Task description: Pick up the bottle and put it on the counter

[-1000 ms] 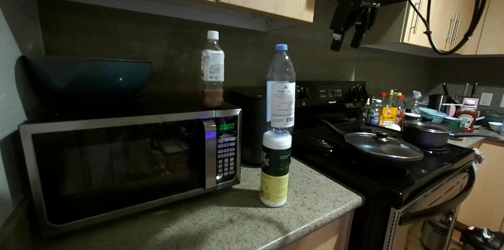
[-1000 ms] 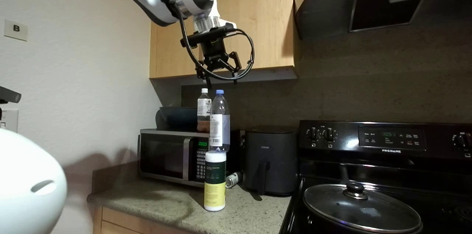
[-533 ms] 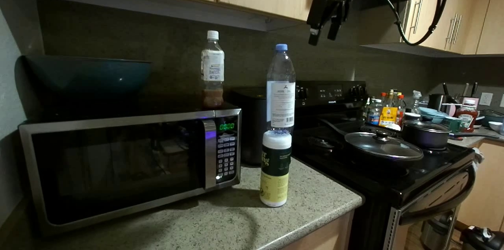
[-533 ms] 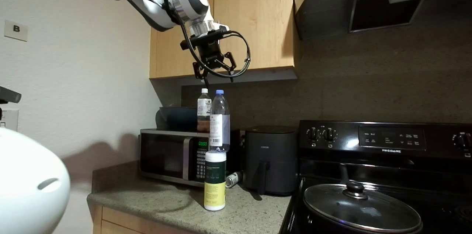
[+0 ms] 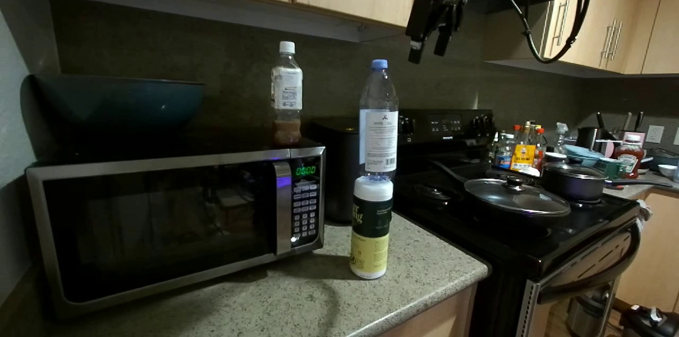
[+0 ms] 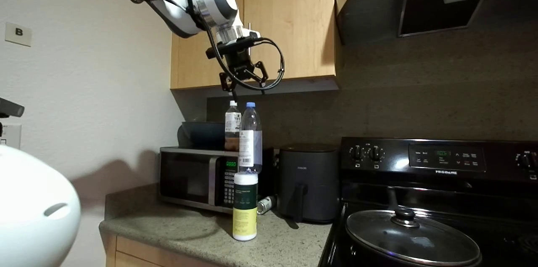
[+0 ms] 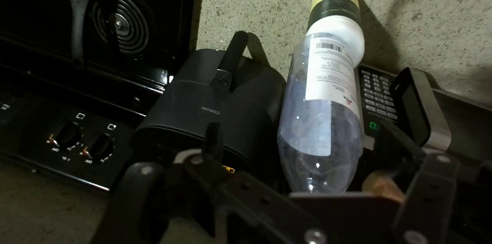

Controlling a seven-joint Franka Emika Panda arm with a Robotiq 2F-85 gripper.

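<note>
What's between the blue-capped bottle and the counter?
A yellow-banded canister: it stands on the counter, and the bottle stands upright on top of it. Both exterior views show this.

Blue-capped bottle (image 5: 378, 124) upright on canister (image 5: 371, 228) — gripper (image 5: 428, 54) spread, apart from both.

Clear bottle (image 5: 379, 119) with blue cap (image 5: 379, 63) and white label (image 5: 381, 140), white canister (image 5: 371, 228) banded dark green and yellow, speckled grey-beige bench (image 5: 424, 262), black gripper (image 5: 428, 55), silver-and-black microwave (image 5: 159, 231) with green digits (image 5: 305, 171), dark teal bowl (image 5: 116, 101), black stove (image 5: 493, 244)
</note>
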